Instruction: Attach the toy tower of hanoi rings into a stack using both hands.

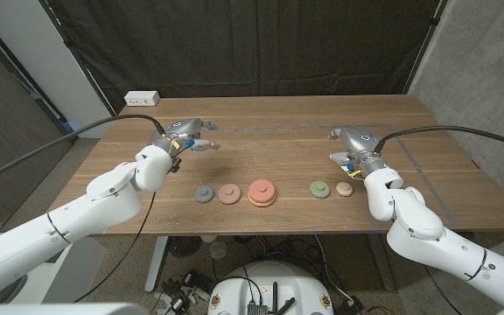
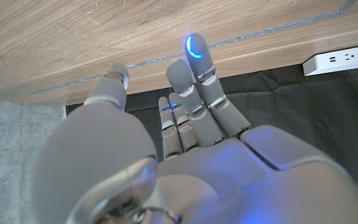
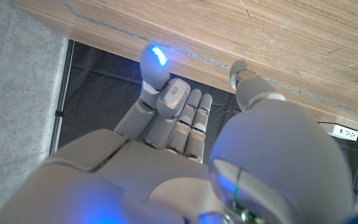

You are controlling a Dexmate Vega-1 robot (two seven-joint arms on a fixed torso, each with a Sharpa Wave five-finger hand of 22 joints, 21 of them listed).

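Several toy rings lie in a row near the front of the wooden table [image 1: 278, 140]: a small blue-grey ring [image 1: 204, 194], a pink ring [image 1: 228, 193], a large red-and-orange ring [image 1: 262, 192], a green ring [image 1: 320, 188] and a small peach ring [image 1: 344, 189]. My left hand [image 1: 185, 136] hovers behind and left of the row, fingers stretched out, holding nothing. My right hand [image 1: 348, 147] hangs just behind the peach ring, also holding nothing. In the wrist views both the left hand [image 2: 191, 118] and the right hand [image 3: 173, 118] reach with their fingers apart toward the table's far edge.
A white power strip [image 1: 143, 98] lies at the table's back left corner, also seen as a white strip [image 2: 344, 57] in the left wrist view. A black curtain hangs behind the table. Cables run from both arms.
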